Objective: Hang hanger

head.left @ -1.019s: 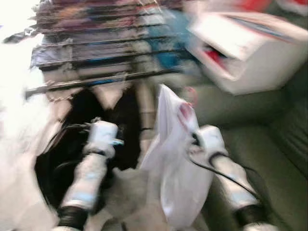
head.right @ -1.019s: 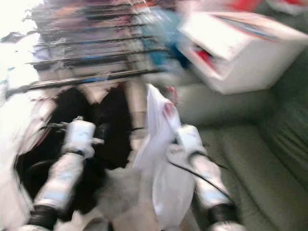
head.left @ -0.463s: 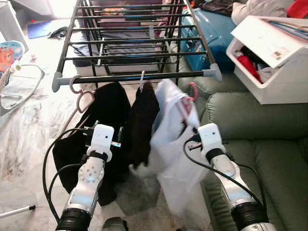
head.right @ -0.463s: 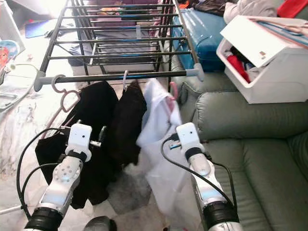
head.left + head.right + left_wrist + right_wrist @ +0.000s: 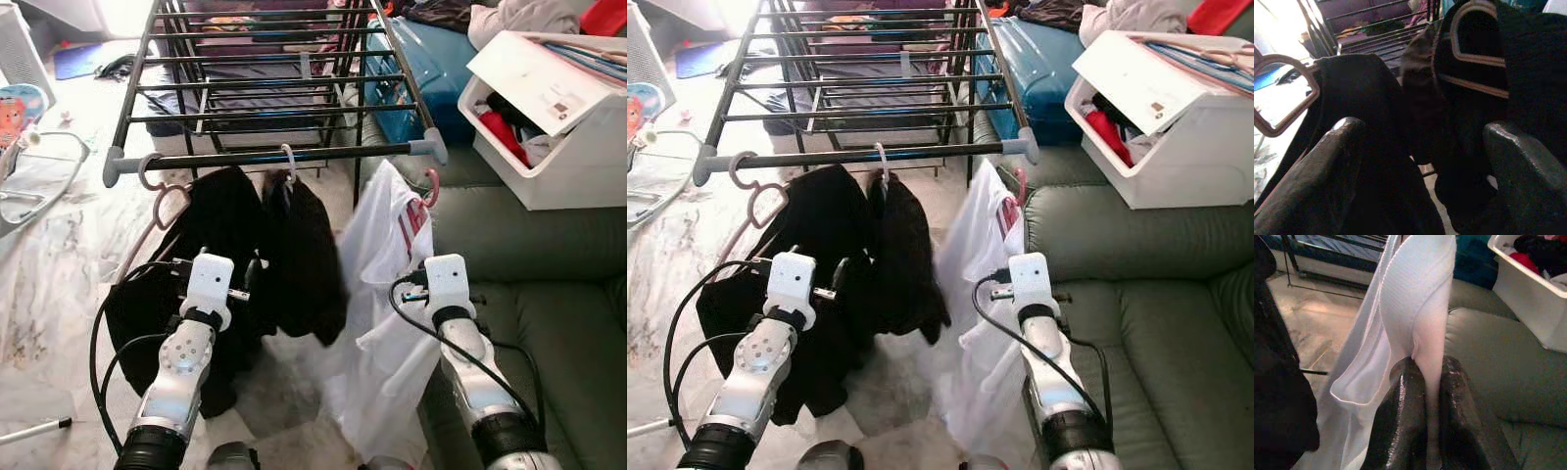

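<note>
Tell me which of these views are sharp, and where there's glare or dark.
Both eye views are sharp, with glare on the floor upper left. Left wrist view is dim, its black fingers close and soft. Right wrist view is bright, sharp on the white garment.

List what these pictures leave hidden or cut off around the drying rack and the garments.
- Right end effector: shut on the white garment; in the eye views that cloth hides its fingers.
- Pink hanger: the garment covers all but its hook; whether it rests on the drying rack is unclear.
- Left end effector: open; in the eye views the black garments swallow its fingers.
- Rack legs: partly hidden by hanging clothes.
</note>
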Controlling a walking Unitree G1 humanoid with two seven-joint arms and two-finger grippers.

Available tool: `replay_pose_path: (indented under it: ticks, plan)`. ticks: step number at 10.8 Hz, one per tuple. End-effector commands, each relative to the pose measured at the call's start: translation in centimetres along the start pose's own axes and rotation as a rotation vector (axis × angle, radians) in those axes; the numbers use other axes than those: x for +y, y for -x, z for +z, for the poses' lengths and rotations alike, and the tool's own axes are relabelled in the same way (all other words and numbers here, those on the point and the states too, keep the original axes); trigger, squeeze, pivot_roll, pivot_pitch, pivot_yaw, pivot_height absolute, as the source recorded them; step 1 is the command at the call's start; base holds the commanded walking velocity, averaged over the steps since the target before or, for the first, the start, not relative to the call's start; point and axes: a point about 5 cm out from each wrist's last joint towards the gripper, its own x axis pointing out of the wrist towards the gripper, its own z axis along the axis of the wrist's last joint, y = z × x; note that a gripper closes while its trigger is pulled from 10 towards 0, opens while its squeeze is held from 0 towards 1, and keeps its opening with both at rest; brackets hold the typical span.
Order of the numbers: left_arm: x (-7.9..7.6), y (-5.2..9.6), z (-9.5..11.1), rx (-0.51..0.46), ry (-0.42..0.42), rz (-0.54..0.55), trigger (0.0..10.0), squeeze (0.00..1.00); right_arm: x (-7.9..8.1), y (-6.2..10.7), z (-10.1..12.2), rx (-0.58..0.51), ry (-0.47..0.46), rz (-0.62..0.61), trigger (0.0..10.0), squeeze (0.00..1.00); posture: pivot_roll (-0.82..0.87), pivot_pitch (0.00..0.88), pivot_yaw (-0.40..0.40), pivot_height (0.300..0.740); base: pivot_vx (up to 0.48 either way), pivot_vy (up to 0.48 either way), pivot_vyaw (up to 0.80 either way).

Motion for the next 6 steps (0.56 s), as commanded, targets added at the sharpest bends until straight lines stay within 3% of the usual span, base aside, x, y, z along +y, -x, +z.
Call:
replay_pose_path:
  ticks: [1,3,6]
  plan:
    - [0.18,-0.04,0.32,-0.007,-0.001,-0.006,10.0,0.0,-0.37,-0.83,1.89,-0.064,-0.033,-0.034,10.0,0.0,-0.03,0.0,0.001,0.74,0.0,0.277,0.0]
    - [0.3,0.03,0.3,-0.006,0.001,-0.004,10.0,0.0,-0.14,-1.13,2.2,-0.07,-0.042,-0.029,10.0,0.0,-0.03,0.0,0.001,0.74,0.0,0.266,-0.54]
    - [0.15,-0.09,0.48,-0.014,-0.007,-0.016,10.0,0.0,-0.11,-1.3,2.39,-0.083,-0.043,-0.02,10.0,0.0,-0.03,0.0,0.0,0.74,0.0,0.432,0.0]
